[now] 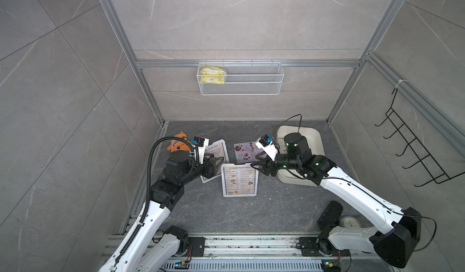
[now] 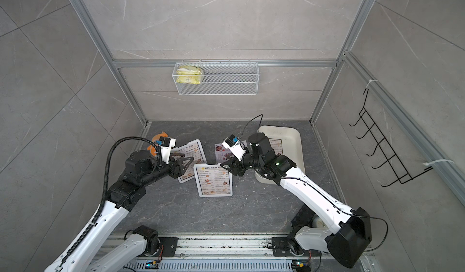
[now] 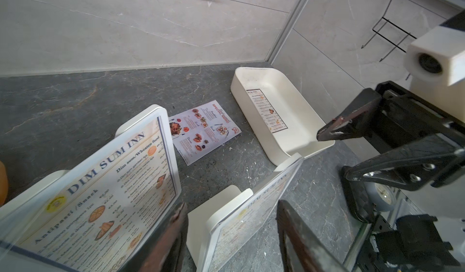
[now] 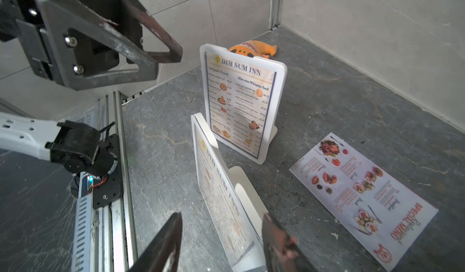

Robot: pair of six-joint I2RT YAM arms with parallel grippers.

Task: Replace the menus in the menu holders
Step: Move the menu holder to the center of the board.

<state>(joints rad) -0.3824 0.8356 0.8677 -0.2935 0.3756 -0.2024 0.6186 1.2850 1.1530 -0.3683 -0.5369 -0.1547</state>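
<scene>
Two white menu holders stand upright, each showing a DIM SUM INN menu: one in the middle (image 1: 239, 180) (image 4: 219, 182), one further left (image 2: 192, 149) (image 4: 241, 99). A red-headed SPECIAL MENU sheet (image 1: 245, 151) (image 3: 203, 129) lies flat behind them. Another DIM SUM INN menu (image 3: 268, 110) lies in the cream tray (image 3: 299, 102). My left gripper (image 1: 219, 166) (image 3: 234, 223) is open, its jaws either side of the middle holder's left edge. At that holder's right edge, my right gripper (image 1: 256, 161) (image 4: 221, 233) is open too, straddling the frame.
An orange toy fish (image 1: 180, 142) lies at the back left behind the left arm. A wire basket (image 1: 240, 78) with a yellow packet hangs on the back wall. A black hook rack (image 1: 412, 144) hangs on the right wall. A small clock (image 1: 349, 223) sits by the right arm's base.
</scene>
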